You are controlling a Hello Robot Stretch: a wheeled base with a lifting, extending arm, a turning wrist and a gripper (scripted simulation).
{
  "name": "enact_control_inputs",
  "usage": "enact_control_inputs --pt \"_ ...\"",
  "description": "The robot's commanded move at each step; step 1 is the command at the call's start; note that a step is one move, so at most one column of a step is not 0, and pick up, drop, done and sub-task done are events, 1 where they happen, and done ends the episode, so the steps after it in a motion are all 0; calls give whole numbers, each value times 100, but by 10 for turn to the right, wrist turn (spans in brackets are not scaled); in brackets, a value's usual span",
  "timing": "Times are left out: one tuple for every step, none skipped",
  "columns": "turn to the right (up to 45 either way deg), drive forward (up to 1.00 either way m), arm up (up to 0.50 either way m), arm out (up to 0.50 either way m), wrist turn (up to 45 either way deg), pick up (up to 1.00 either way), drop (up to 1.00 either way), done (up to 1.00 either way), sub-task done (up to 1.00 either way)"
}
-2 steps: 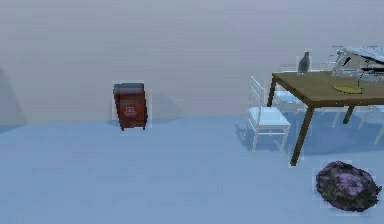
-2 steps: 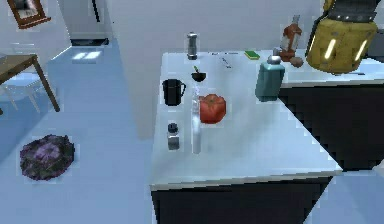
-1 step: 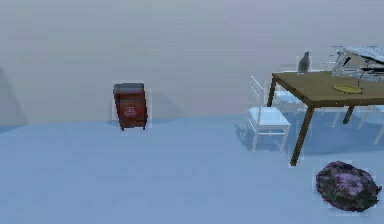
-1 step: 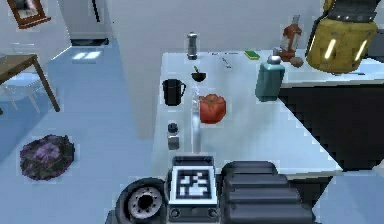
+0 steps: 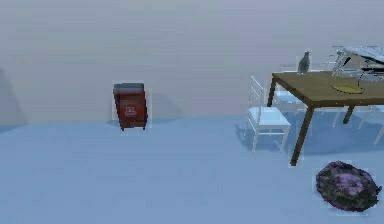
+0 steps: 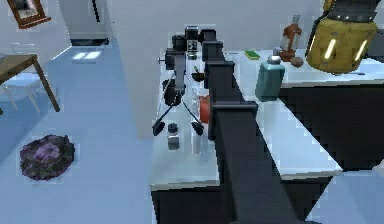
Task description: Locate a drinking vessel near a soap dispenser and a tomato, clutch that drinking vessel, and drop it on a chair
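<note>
A white counter (image 6: pixel 185 170) runs up the middle of the arm side view. Along it lies my dark arm, ending in the gripper (image 6: pixel 180 127) with its two thin fingers spread over the worktop. A small grey shaker with a black cap and a clear glass-like thing (image 6: pixel 196 141) stand at the fingers. A red round blob (image 6: pixel 203 104), tomato-like, sits just beyond them beside the arm. A teal soap dispenser (image 6: pixel 268 77) stands on the counter further right. The gripper holds nothing. A white chair (image 5: pixel 266 118) stands beside a brown table (image 5: pixel 325 95) in the forward view.
A red bin (image 5: pixel 131 106) stands against the far wall. A dark purple lump (image 5: pixel 347 185) lies on the floor near the table, seen as well as a purple lump (image 6: pixel 45 155). A big yellow and black appliance (image 6: pixel 345 40) stands at the counter's far right.
</note>
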Motion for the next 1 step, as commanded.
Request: enact_control_inputs --pt "0 0 0 0 450 0 0 0 0"
